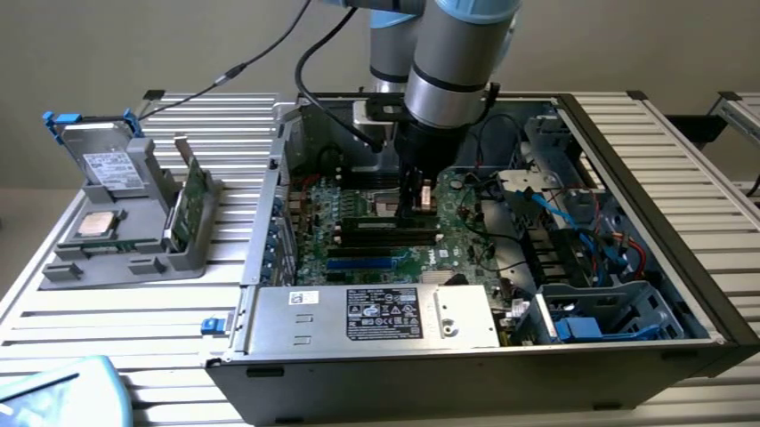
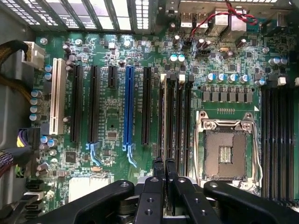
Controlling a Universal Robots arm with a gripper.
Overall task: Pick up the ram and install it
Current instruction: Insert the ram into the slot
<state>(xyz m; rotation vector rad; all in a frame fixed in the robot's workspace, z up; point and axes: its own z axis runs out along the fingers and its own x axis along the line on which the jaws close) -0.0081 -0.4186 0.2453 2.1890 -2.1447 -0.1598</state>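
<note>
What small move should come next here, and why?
Probably a slight descent, straight down: the tool, jaws shut, hangs over the black memory slots beside the empty processor socket. Whether it holds anything I cannot tell.

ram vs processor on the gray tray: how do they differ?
Shape: the ram is a long thin stick; the processor is square.
Colour: the ram is green, the processor silver.
Pose: the ram stands on its long edge; the processor lies flat.
Shared: both sit in the gray tray outside the case, at the exterior view's left.
</note>
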